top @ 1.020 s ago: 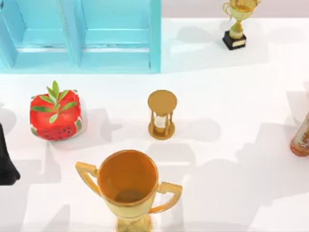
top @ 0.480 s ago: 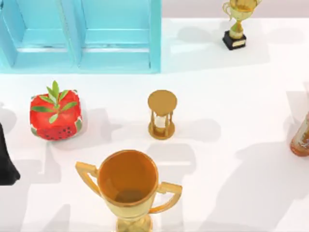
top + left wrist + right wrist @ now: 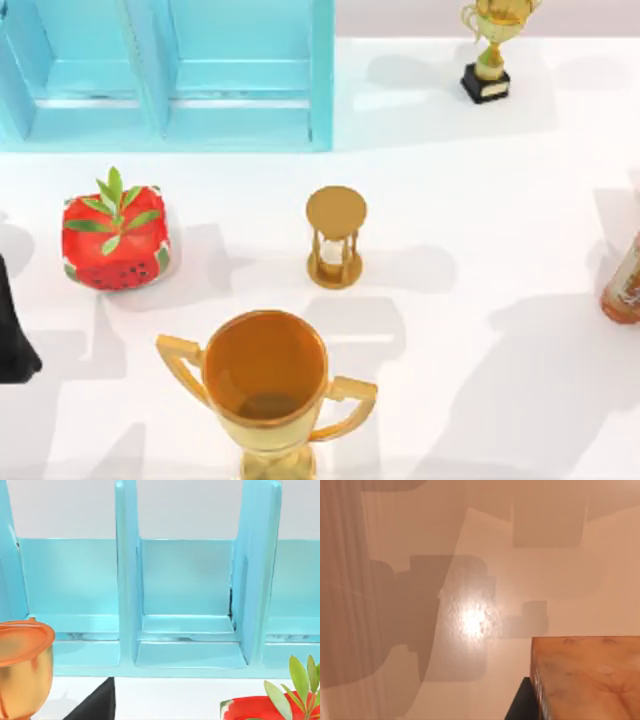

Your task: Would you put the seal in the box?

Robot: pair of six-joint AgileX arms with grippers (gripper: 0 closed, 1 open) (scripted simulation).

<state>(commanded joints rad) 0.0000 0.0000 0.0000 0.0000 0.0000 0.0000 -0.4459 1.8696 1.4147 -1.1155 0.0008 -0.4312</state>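
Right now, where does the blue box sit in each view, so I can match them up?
Top view: the blue box is in the upper left, at the table's far side.
Left wrist view: the box spans the picture, its open compartments facing the camera.
Right wrist view: the seal, with the table behind it.
Shared landmark: the red plant pot, in front of the box in the top and left wrist views.

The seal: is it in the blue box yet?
Not yet. The right wrist view shows the seal above bare table, and the box compartments in the top and left wrist views hold nothing.
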